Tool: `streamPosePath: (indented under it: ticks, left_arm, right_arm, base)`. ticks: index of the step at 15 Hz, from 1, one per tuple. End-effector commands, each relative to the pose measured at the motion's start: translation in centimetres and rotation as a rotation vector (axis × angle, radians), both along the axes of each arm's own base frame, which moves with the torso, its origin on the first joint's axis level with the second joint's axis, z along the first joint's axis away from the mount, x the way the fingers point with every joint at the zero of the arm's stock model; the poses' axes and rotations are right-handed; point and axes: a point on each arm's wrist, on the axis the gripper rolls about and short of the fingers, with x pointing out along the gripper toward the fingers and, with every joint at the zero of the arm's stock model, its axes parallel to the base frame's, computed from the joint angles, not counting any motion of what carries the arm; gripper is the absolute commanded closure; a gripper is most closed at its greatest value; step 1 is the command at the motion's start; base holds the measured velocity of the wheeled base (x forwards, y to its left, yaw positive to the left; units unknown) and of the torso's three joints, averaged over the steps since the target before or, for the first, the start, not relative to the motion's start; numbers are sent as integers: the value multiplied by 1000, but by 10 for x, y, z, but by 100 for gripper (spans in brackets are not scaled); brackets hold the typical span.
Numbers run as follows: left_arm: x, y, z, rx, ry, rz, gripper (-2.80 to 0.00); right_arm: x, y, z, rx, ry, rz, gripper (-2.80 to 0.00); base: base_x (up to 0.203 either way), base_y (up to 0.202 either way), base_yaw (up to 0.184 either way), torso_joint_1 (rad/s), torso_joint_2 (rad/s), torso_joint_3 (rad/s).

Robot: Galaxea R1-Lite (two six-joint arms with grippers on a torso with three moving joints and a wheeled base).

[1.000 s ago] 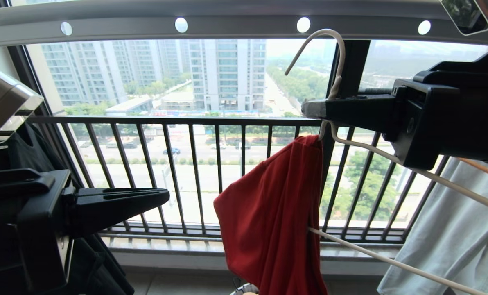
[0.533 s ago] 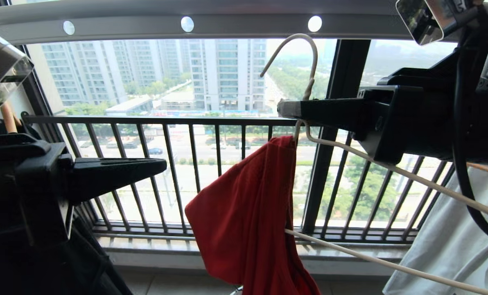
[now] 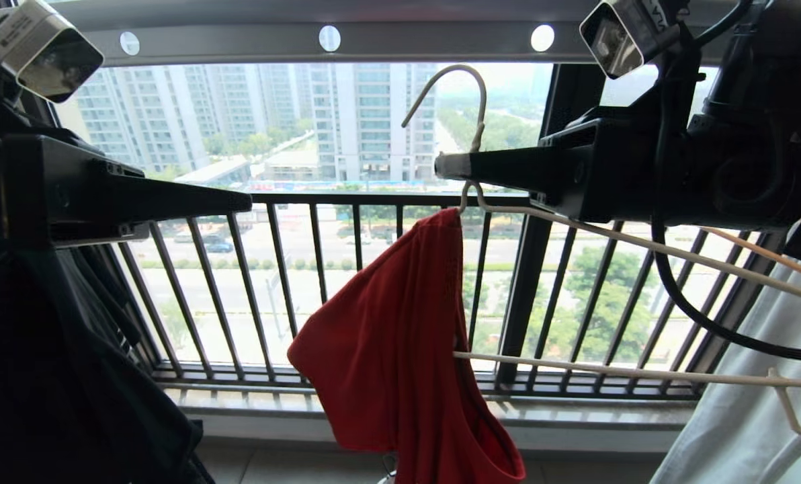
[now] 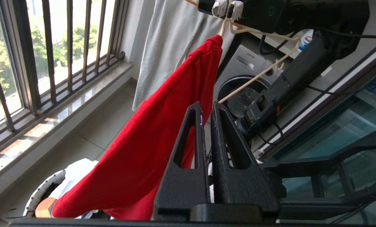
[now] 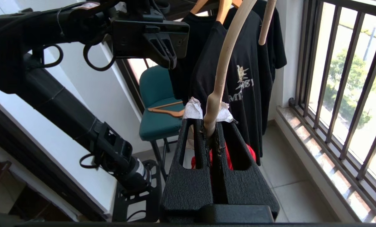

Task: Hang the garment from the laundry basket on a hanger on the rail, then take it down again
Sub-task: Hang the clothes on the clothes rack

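Right pincer [image 3: 446, 165] is clamped on the neck of the hanger [image 3: 479, 107], just below its hook, holding it under the rail [image 3: 400, 46] with the hook clear of the bar. From the hanger's one arm the garment [image 3: 400, 349] hangs bunched and lopsided in front of the black railing [image 3: 320, 269], its lower end free in the air above the laundry basket [image 4: 41, 194] on the floor. Left pincer [image 3: 242, 199], jaws pressed together and empty, is held level to the garment's left, apart from it.

Black textured end effectors [image 5: 211, 132], dark cables [image 3: 696, 316]
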Motion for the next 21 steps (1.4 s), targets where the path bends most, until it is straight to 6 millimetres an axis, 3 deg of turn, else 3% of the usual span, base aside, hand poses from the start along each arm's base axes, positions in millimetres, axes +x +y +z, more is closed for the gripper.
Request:
streamPosePath:
  ticks: [1, 7, 10, 16, 21]
  left_arm:
    - [27, 4, -18, -1, 31, -53, -280]
    - [52, 1, -28, 9, -33, -64, -280]
    - [65, -14, -40, 6, -55, -116, -280]
    - [43, -36, -66, 17, 5, -214, -280]
    - [46, -52, -75, 27, 4, -274, -280]
  right_arm:
    - [14, 9, -3, -1, 27, 28, 0]
    - [16, 21, 4, 19, 68, 104, 0]
    - [17, 25, 2, 16, 73, 113, 0]
    - [16, 25, 2, 16, 75, 116, 0]
    - [15, 27, 2, 16, 75, 123, 0]
  base:
    - [0, 0, 0, 0, 0, 0]
    - [0, 0, 0, 0, 0, 0]
    - [0, 0, 0, 0, 0, 0]
    - [0, 0, 0, 0, 0, 0]
    - [0, 0, 0, 0, 0, 0]
